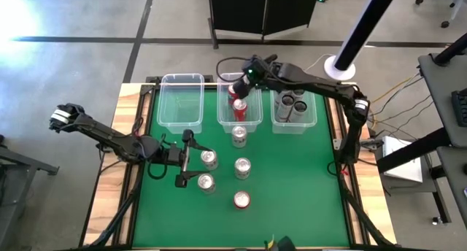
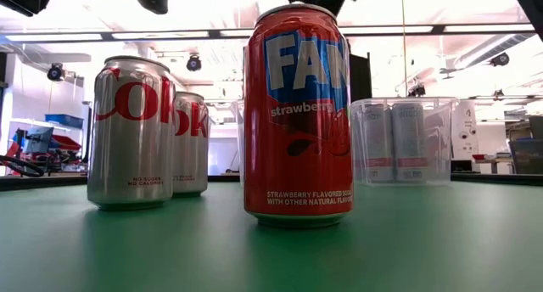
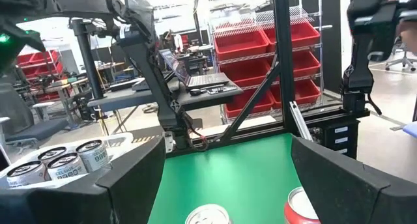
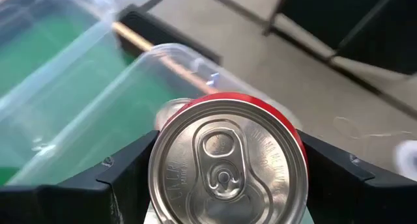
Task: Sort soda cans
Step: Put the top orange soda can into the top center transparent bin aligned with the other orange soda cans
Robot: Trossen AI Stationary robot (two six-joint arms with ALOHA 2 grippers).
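Observation:
My right gripper (image 1: 241, 85) hangs over the far end of the middle clear bin (image 1: 252, 121), shut on a red soda can (image 4: 228, 162). Another red can (image 1: 239, 109) lies in that bin. The right bin (image 1: 293, 127) holds several dark and silver cans (image 1: 292, 103). The left bin (image 1: 181, 101) has no cans in it. My left gripper (image 1: 190, 159) is open, low over the mat, just left of a silver can (image 1: 209, 159) and touching nothing. Standing upright on the mat are more silver cans (image 1: 206, 182), (image 1: 238, 136), (image 1: 242, 167) and a red one (image 2: 297, 114). My right gripper pinches the red can between its two fingers (image 4: 127, 168), on opposite sides of the body just under the top rim (image 4: 293, 136). The fingers come from above, pointing down. The can is lifted clear, top toward the wrist, over the middle bin.
The three bins stand side by side along the far edge of the green mat (image 1: 292, 192). The loose cans cluster in the mat's middle. Bare mat lies to the right of them and at the near left.

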